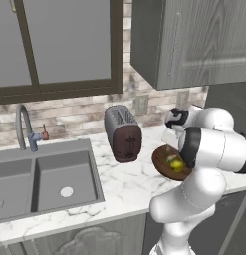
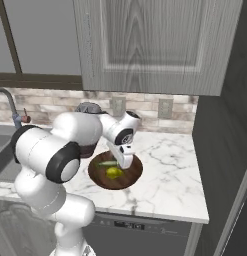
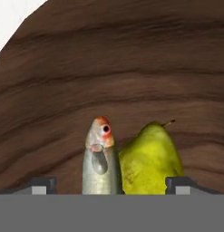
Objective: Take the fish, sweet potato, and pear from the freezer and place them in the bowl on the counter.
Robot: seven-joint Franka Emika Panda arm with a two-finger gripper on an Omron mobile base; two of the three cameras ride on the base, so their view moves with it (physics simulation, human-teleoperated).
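Two small dark finger tips [image 3: 41, 185] stood wide apart at the bottom of the hand view, one at each side, and neither touched anything; the gripper [image 3: 111, 186] was open and held nothing. Between the tips lay the slender grey-green fish [image 3: 101, 163], its orange-marked head pointing up in the hand view. The smooth yellow-green pear [image 3: 152, 161] lay just beside the fish on its right in that view, touching it along one flank, with a short brown stem at its upper end. Both items rested on the inner surface of the wide, shallow, dark brown wooden bowl [image 3: 113, 68].

From the right base view, the gripper [image 2: 124, 161] hung directly over the bowl [image 2: 132, 175], close above the pear [image 2: 113, 172] and the fish [image 2: 107, 163]. The bowl stood on the white marble counter with grey veins [image 2: 170, 175], about midway between its front and back edges. In the left base view, the bowl [image 1: 164, 164] sat just right of a dark brown and grey toaster [image 1: 123, 133], with the pear [image 1: 177, 164] visible inside it. A grey double sink [image 1: 45, 179] with a curved faucet [image 1: 24, 127] lay well apart to the left. Grey wood-grain wall cabinets [image 2: 155, 45] hung above the counter.
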